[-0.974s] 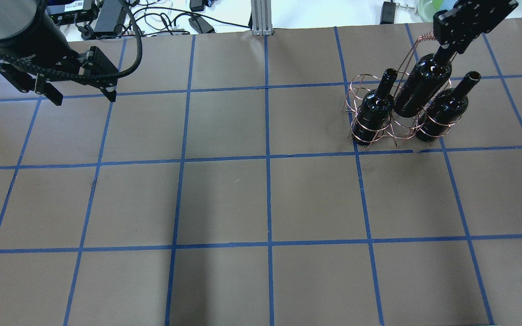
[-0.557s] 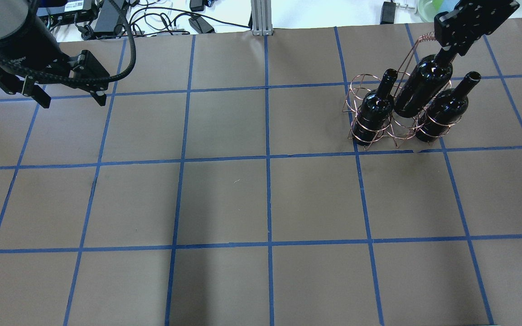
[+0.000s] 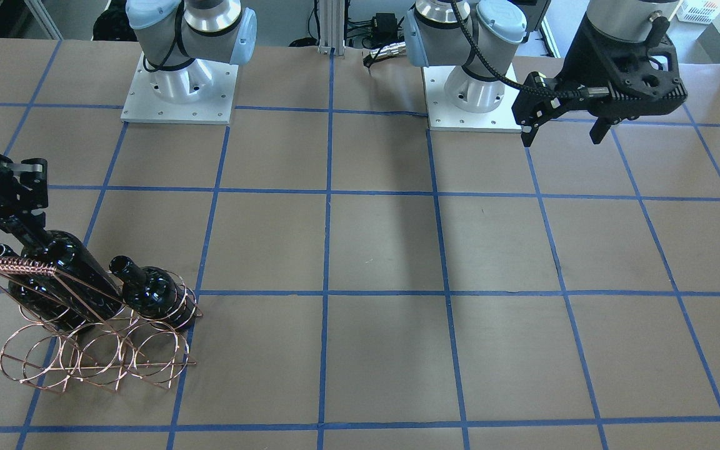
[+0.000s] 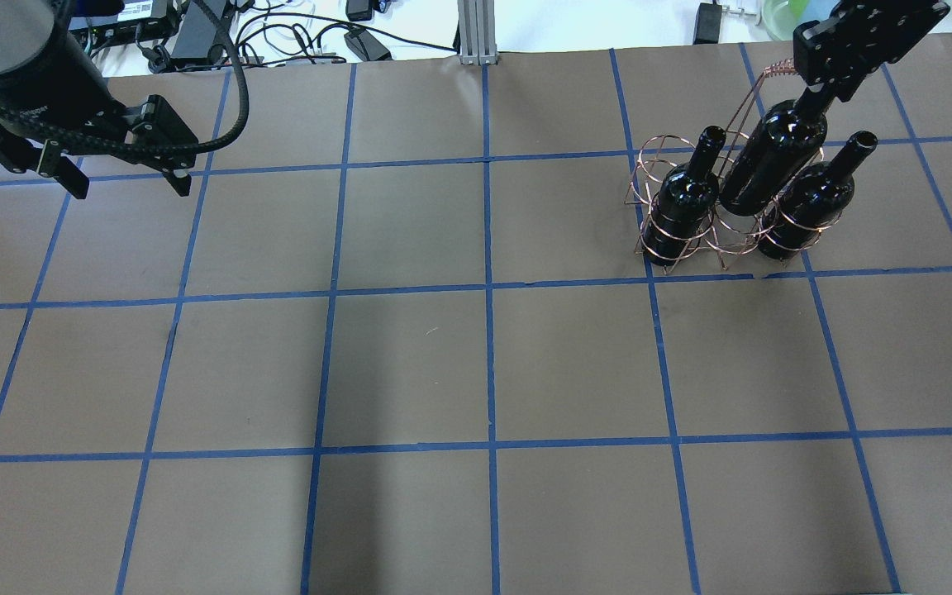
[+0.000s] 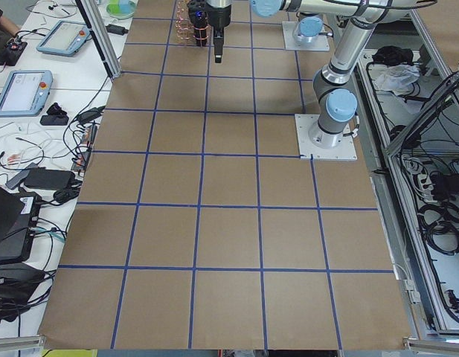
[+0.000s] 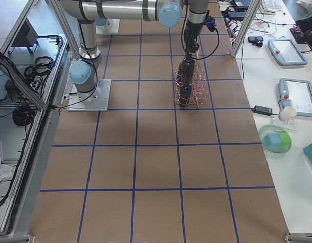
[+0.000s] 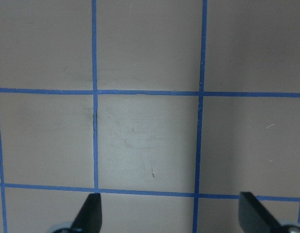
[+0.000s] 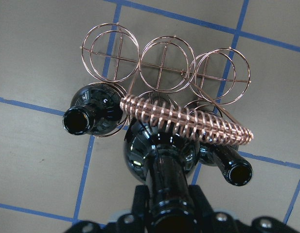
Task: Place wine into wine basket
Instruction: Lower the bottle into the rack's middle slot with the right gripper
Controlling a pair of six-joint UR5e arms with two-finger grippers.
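Note:
My right gripper (image 4: 815,97) is shut on the neck of a glossy black wine bottle (image 4: 773,157). It holds the bottle upright with the lower body inside the middle ring of the copper wire wine basket (image 4: 674,244). Two like bottles stand in the rings on either side, one on the left (image 4: 683,202) and one on the right (image 4: 811,202). In the right wrist view the held bottle (image 8: 159,155) sits just by the wrapped handle bar (image 8: 188,121). I cannot tell whether its base touches the table. My left gripper (image 4: 130,188) is open and empty, far off at the table's left.
The basket's other row of rings (image 8: 162,60), on the side away from the robot, holds nothing. Cables and power bricks (image 4: 195,33) lie beyond the table's far edge. The left wrist view shows only brown paper with blue tape lines (image 7: 198,97).
My left arm has drawn a little to the left, its gripper still open. The right gripper and its bottle have barely moved.

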